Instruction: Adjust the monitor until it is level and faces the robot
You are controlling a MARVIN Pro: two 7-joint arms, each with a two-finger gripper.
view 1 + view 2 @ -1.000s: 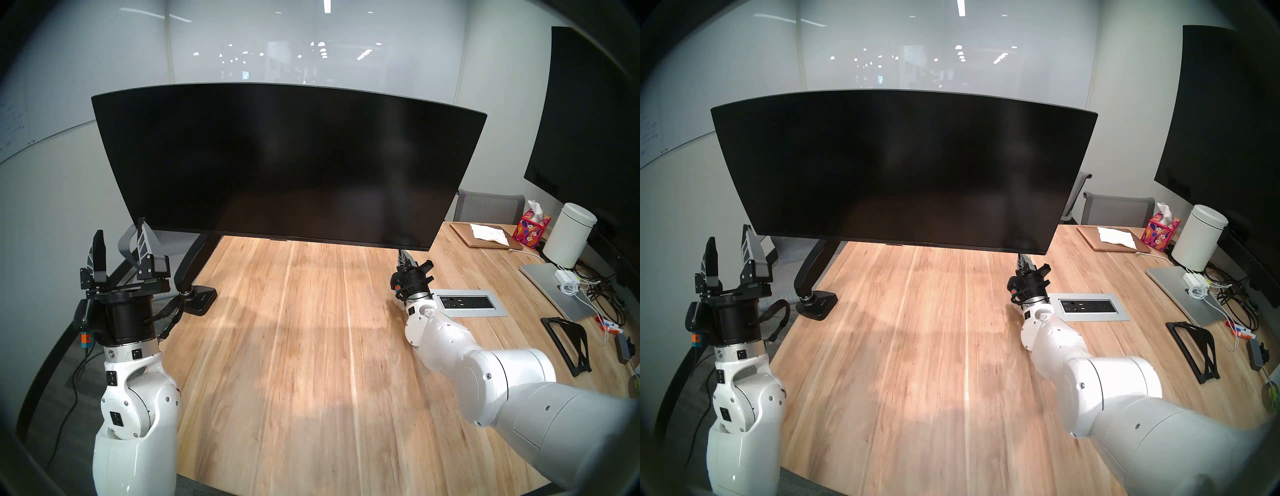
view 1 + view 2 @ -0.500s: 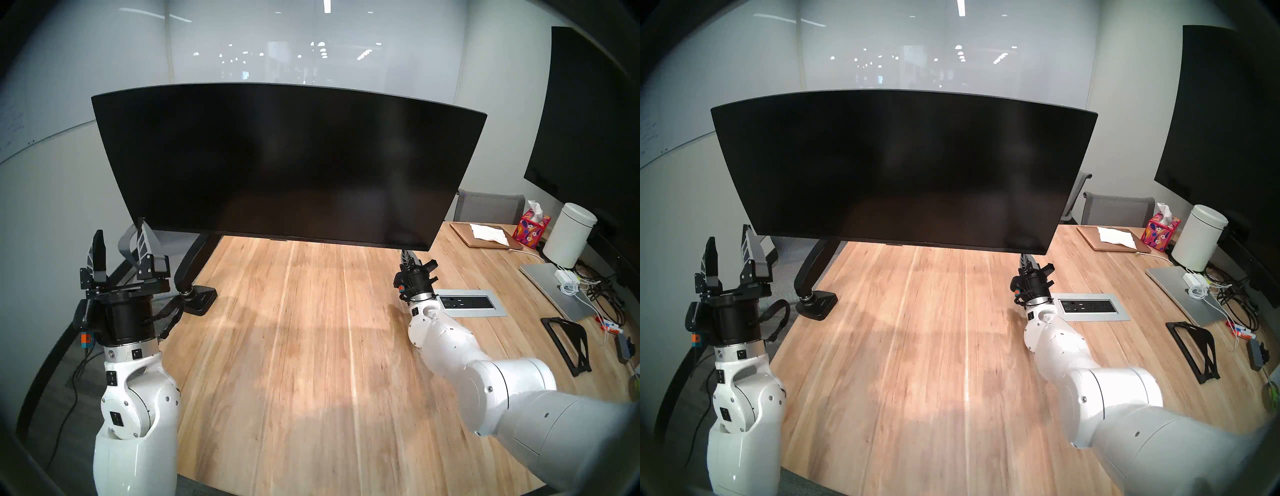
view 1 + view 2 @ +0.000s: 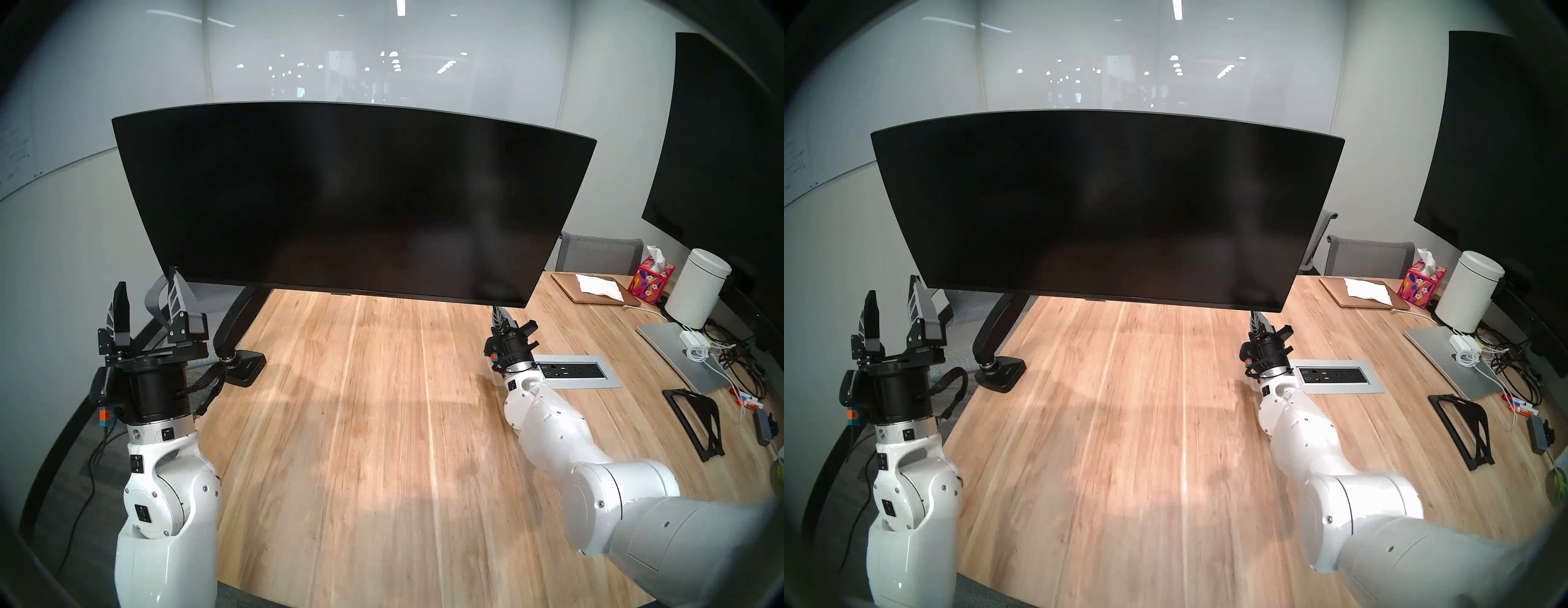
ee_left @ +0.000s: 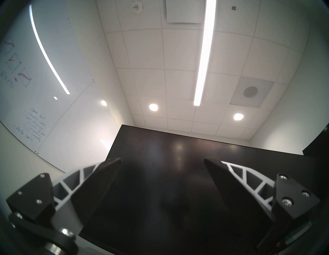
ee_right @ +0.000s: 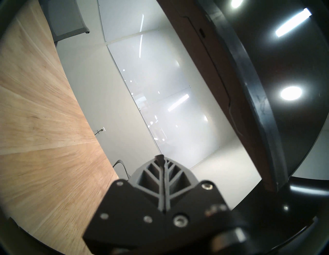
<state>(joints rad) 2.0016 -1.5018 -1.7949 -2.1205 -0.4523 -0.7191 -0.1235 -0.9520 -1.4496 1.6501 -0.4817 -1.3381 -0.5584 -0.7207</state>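
1. Head stereo left: the monitor [image 3: 352, 199] is hanging on its black arm [image 3: 235, 322] above the wooden table [image 3: 360, 424], its right side sagging lower. The right gripper [image 3: 500, 316], fingers pressed together and empty, is sitting just under the lower right corner. The robot is likely about to nudge that corner; it should be pushing up slowly and checking the bottom edge against the table.
2. Head stereo right: the left gripper [image 3: 895, 305] is standing spread wide, holding nothing, just beside the lower left corner.
3. Left wrist: only here is the screen [image 4: 178, 178] showing between the parted fingers [image 4: 106, 171], untouched.
4. Right wrist: only here is the monitor's underside [image 5: 222, 74] appearing, beside the clenched tips and apart from them.
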